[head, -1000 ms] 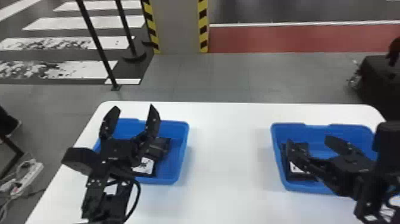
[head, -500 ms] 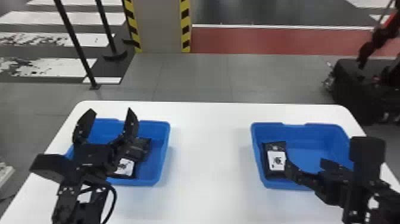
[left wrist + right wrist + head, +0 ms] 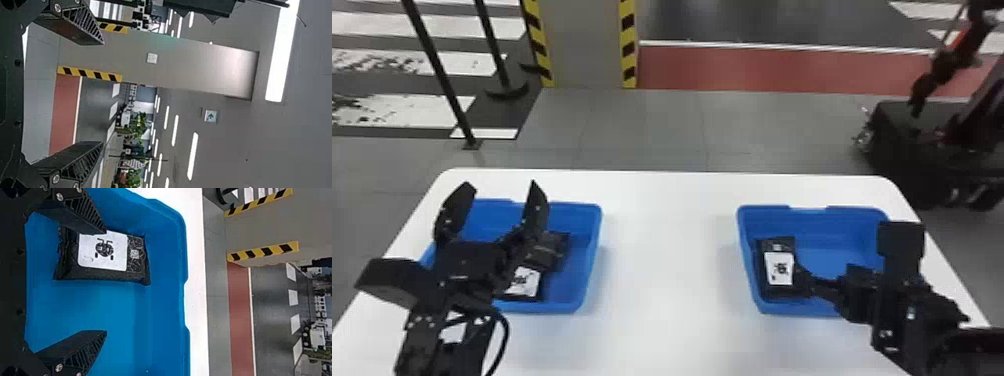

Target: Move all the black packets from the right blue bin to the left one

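Two bins on the white table [image 3: 667,320], folks, twelve o'clock at its far edge: the left blue bin [image 3: 589,250] at nine, the right blue bin [image 3: 847,225] at three. Into the right one we look, and there's a single black packet [image 3: 779,267] in view, lying at nine o'clock, its long side running twelve to six, close by the bin wall.

Over in the left one, a packet with a white label [image 3: 524,284] sits towards six o'clock, partly under the arm, and what looks like a darker packet [image 3: 552,247] lies just beside it at three; how they overlap, I can't tell.

And what a look at that packet on the right! Glossy black wrapping, crumpled at the edges, a big white panel [image 3: 102,250] with a black printed figure, then a patterned black strip [image 3: 135,253] bearing a small pale square.

The right gripper [image 3: 824,270] comes in from four o'clock, spread wide, nothing in its grasp, one finger right by the packet's long side; touching or not, I can't say. The left gripper [image 3: 494,210] hangs over the left bin, also gaping wide and empty, its two fingers pointing towards twelve.
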`<state>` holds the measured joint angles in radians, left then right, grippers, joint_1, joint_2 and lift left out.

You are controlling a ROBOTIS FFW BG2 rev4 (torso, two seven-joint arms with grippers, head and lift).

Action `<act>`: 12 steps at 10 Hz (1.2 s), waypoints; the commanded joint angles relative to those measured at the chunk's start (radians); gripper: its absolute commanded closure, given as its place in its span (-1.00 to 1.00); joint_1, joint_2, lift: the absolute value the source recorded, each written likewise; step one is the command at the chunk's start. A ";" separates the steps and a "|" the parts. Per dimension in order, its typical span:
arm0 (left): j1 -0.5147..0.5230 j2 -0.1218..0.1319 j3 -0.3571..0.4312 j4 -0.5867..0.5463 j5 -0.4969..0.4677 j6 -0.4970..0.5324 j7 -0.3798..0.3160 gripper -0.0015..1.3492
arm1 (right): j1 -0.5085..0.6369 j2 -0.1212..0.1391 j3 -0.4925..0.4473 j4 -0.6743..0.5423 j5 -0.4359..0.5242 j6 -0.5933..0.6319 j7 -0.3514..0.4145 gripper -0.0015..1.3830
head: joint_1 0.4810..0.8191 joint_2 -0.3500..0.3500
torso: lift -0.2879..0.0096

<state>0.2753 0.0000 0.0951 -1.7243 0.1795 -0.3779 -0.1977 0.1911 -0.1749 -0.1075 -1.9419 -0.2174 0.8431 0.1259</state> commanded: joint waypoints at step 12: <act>0.009 -0.003 0.006 0.003 0.012 -0.003 -0.011 -0.81 | -0.127 0.040 0.097 0.215 0.007 -0.011 0.023 0.59 | 0.27 0.11 | 0.20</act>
<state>0.2829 0.0000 0.1008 -1.7232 0.1880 -0.3766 -0.2099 0.0566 -0.1359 -0.0107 -1.7163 -0.2111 0.8366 0.1484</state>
